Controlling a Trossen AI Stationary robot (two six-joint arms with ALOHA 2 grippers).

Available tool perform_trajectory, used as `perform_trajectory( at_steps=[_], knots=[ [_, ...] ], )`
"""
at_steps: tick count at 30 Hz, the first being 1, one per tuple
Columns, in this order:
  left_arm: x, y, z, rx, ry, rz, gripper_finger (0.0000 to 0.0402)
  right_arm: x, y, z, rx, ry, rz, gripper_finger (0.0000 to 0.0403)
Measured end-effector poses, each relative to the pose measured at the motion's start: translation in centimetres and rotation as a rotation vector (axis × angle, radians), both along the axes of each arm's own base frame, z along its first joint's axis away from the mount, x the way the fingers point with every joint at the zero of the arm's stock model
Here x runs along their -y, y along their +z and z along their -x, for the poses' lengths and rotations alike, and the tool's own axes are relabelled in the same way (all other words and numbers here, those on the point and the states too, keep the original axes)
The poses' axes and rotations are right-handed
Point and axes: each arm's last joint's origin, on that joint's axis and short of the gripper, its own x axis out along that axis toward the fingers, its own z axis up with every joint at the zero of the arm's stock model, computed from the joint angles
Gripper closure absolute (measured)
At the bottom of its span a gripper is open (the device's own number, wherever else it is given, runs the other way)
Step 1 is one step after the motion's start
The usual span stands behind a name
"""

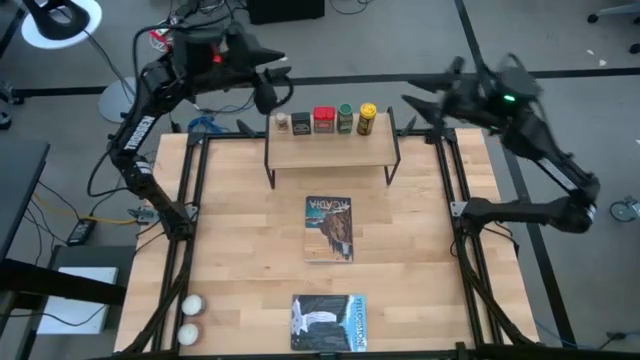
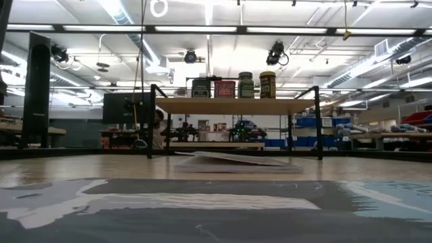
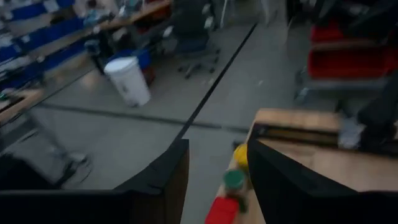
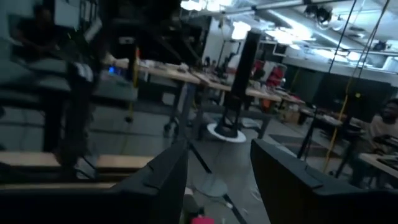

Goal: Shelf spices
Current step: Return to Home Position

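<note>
Left fingers [image 3: 163, 186] and right fingers [image 4: 163, 186] spread empty in wrist views; low view shows shelved spices [image 2: 225, 88].

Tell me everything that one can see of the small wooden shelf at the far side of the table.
The shelf is a narrow board of light wood, level on thin black metal legs, at the far side of the table between the arms. Its front half is bare. Five spices stand upright in a row along its rear edge: pale jar, dark tin, red tin, green jar, yellow-lidded jar. The left gripper and the right gripper, both open, are clear of it.
</note>
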Motion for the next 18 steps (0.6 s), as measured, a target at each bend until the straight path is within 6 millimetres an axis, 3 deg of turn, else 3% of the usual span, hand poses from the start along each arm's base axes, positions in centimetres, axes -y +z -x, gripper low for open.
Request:
perform_trajectory(
  at_steps=[7,10,14,18],
  knots=[
    [2.5,0.9,1.6,0.168,-0.103,-0.028,0.0239,-4.6,0.5,5.2,0.017,0.048,-0.020,0.0228],
    [3.6,-0.4,2.3,0.211,-0.126,-0.025,0.0239,-5.9,0.4,6.9,0.024,0.067,-0.028,0.0228],
    [4.8,-4.7,2.8,0.233,-0.139,0.009,0.0239,-7.0,-0.4,8.3,0.028,0.094,-0.051,0.0229],
    [5.9,-11.0,3.4,0.244,-0.135,0.031,0.0239,-7.0,-2.8,8.0,-0.012,0.136,-0.102,0.0229]
  ],
)
